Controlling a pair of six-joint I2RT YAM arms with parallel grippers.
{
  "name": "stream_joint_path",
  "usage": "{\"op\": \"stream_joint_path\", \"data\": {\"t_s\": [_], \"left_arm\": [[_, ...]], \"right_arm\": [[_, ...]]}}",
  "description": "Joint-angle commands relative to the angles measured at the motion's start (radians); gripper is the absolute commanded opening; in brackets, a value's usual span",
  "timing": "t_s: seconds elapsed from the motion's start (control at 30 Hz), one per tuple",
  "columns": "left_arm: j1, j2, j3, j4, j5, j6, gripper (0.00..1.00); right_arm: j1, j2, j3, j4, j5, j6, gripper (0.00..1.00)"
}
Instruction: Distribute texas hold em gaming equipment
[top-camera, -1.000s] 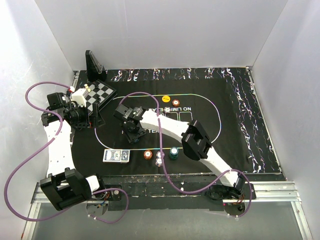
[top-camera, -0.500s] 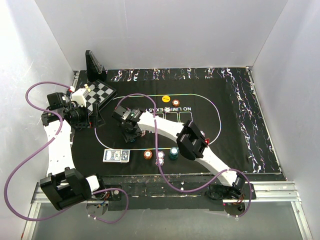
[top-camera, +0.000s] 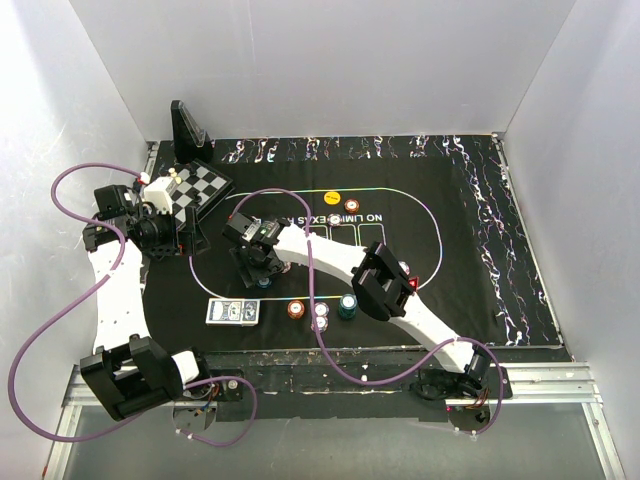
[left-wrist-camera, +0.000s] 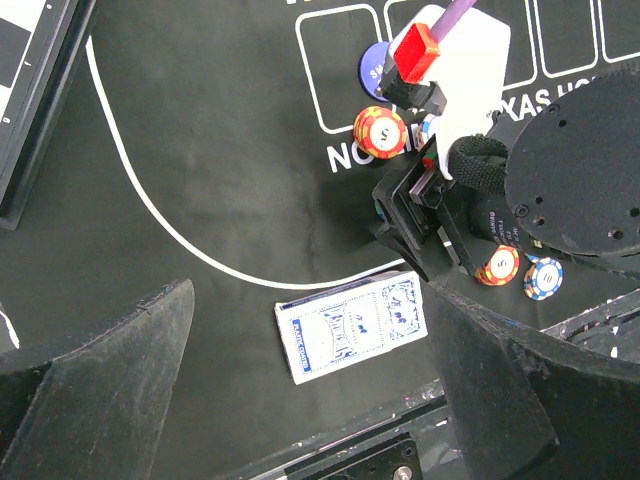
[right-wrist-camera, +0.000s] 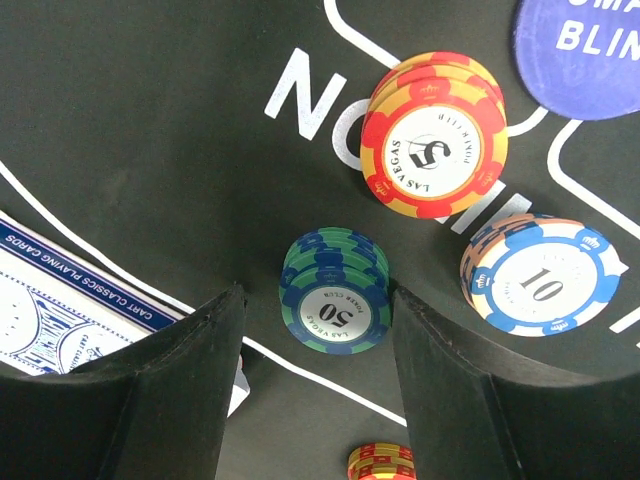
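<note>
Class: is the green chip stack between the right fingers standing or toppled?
Standing: the green chip stack sits flat, chips neatly aligned.

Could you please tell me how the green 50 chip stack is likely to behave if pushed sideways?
The green chip stack looks like several loose discs, slightly offset, so a push would probably shear it apart. Lying flat on the mat, it seems unlikely to roll.

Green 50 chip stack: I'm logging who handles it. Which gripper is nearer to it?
Right. The right gripper hangs over the green 50 chip stack, a finger on each side, jaws open. The left gripper hangs farther left, beside the chessboard.
</note>
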Motion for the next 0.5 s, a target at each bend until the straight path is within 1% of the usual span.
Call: {"op": "stream_joint_path", "data": {"t_s": [0.0,0.17,0.27,0.37,0.47], "left_arm": [[-0.001,-0.026,-0.006,0.001,0.024,0.004,1.00],[0.001,-0.035,-0.012,-0.004,0.016,0.006,1.00],[0.001,-0.041,-0.015,-0.007,0.013,0.004,1.00],[-0.001,-0.050,-0.009,-0.012,0.014,0.001,1.00],[-0.001,-0.053,0.000,-0.019,0.016,-0.002,1.00]], "right_arm": [[0.001,-0.066,-0.021,0.002,0.015,0.003,0.67],[0.001,-0.191,-0.043,-0.013,0.032,0.004,0.67],[0.001,-0.295,-0.089,-0.009,0.035,0.006,0.67],[0.010,-0.413,-0.182,0.002,0.049,0.007,0.68],[0.015,-0.540,-0.346,0.025,0.084,0.013,0.70]]}}
